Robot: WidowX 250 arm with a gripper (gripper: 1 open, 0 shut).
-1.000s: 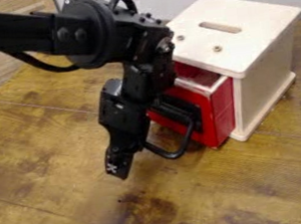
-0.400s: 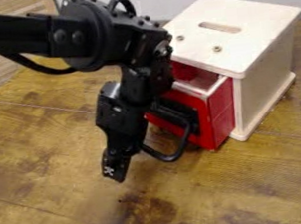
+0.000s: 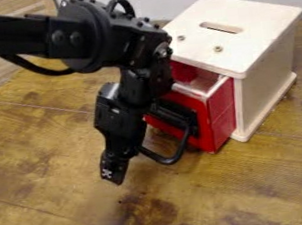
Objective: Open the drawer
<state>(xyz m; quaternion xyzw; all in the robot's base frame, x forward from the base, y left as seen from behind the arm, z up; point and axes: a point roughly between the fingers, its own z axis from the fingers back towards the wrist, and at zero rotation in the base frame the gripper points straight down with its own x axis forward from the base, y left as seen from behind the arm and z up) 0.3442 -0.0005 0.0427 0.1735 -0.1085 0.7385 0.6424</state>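
Robot arm: black, jointed, entering from about ten o'clock and bending downward near the centre of the view.
Gripper (image 3: 117,148): black, pointing down toward seven o'clock, its lower end above the wooden tabletop (image 3: 54,194); whether its fingers stand wide or narrow cannot be told, since they overlap in dark shapes.
Drawer (image 3: 217,113): red-fronted, in the cream-white box, at about two o'clock from the gripper; it stands partly out, with its open top showing as a gap below the box's upper panel.
Handle (image 3: 189,141): a big black loop on the drawer's front, reaching down toward seven o'clock, its lower bend just beside the gripper; whether the two touch cannot be made out.
Box (image 3: 264,78): cream-white, upright on the tabletop, toward one to two o'clock in the view, one plain side facing four o'clock.
Box top (image 3: 245,10): pale, with an oblong slot and two small round brass-coloured fittings near the edge above the drawer.
Tabletop: brown wood with darker patches and seams, spreading across the lower part of the view.
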